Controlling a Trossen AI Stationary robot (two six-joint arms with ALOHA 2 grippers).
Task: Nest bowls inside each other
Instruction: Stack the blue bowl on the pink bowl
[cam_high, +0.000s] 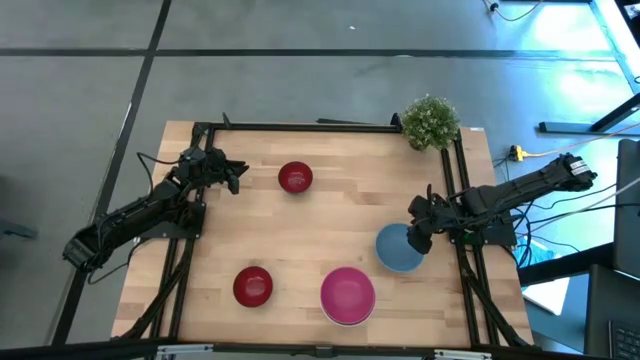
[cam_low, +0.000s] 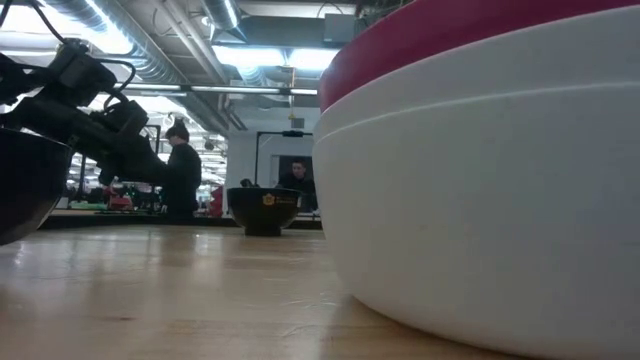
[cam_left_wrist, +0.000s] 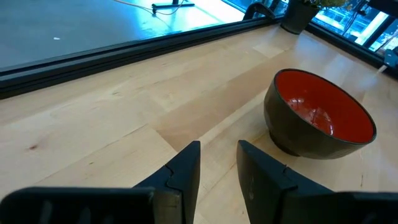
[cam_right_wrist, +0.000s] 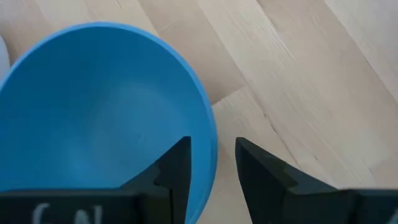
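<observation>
Bowls: your right fingers (cam_right_wrist: 211, 165) straddle the blue bowl's (cam_right_wrist: 99, 124) rim near the tabletop's right edge; next, lift it toward the pink bowl (cam_high: 347, 294).

Left tool (cam_high: 236, 176) hovers with fingers parted and empty; right tool (cam_high: 417, 240) has its fingers astride a rim.

I saw the wooden table (cam_high: 330, 225) carrying two dark red bowls (cam_high: 295, 178) (cam_high: 252, 286), a magenta-pink bowl (cam_high: 347, 295) and a potted plant (cam_high: 430, 122).
</observation>
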